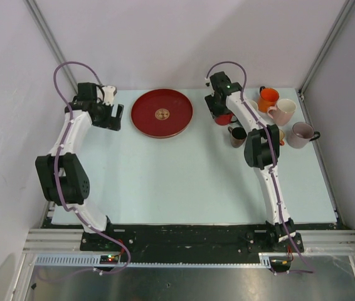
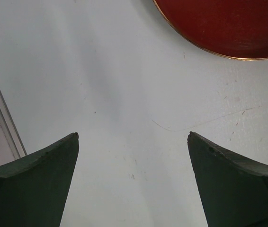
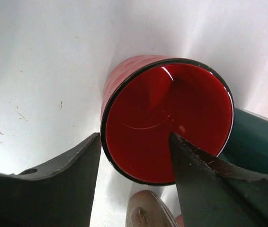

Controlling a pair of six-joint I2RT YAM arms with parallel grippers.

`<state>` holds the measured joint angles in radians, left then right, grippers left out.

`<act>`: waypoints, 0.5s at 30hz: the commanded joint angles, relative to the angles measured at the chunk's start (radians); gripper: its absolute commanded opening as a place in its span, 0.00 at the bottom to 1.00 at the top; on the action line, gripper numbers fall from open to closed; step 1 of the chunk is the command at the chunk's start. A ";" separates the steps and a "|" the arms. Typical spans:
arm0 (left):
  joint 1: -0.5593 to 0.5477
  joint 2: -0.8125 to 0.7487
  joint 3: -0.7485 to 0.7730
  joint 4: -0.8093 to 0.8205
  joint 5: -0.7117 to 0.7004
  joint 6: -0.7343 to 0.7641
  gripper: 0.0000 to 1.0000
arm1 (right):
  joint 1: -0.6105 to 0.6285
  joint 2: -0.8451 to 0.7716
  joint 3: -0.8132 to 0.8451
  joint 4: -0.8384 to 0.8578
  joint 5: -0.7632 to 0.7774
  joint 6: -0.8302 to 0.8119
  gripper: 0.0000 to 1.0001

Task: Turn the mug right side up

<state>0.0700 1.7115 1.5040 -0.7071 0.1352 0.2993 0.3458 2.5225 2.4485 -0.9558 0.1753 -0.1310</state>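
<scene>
The red mug (image 3: 167, 118) stands upright on the white table, its glossy inside facing the right wrist camera. My right gripper (image 3: 135, 137) is open and straddles its near wall: the left finger (image 3: 63, 179) stands outside the mug with a narrow gap to the rim, while the right finger (image 3: 209, 184) hangs over the inside. From above, the mug (image 1: 224, 118) peeks out beneath the right gripper (image 1: 217, 111) at the back of the table. Far to the left my left gripper (image 1: 116, 116) (image 2: 133, 136) is wide open over bare table, holding nothing.
A red plate (image 1: 162, 113) (image 2: 228, 23) lies at the back centre. Orange (image 1: 268, 99), pink (image 1: 283, 111), brown (image 1: 237, 135) and mauve (image 1: 302, 135) mugs crowd the back right. A dark teal object (image 3: 257, 142) sits right of the red mug. A frame rail (image 2: 1, 118) runs along the left.
</scene>
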 commanded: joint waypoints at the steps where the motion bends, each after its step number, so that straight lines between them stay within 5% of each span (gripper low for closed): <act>1: 0.005 -0.082 -0.004 0.010 0.012 0.036 1.00 | 0.021 -0.121 0.036 0.013 0.051 -0.043 0.69; 6: 0.005 -0.114 -0.019 0.009 0.000 0.021 1.00 | 0.048 -0.218 0.020 -0.013 0.145 -0.079 0.95; 12: 0.004 -0.237 -0.115 0.037 -0.044 -0.011 1.00 | 0.055 -0.492 -0.174 0.026 0.126 -0.019 0.99; 15: 0.004 -0.360 -0.238 0.131 -0.096 -0.060 1.00 | 0.040 -0.709 -0.454 0.168 0.048 0.027 0.99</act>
<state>0.0700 1.5127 1.3617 -0.6788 0.1066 0.2932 0.4042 2.0922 2.2219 -0.9291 0.2760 -0.1638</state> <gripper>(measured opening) 0.995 0.992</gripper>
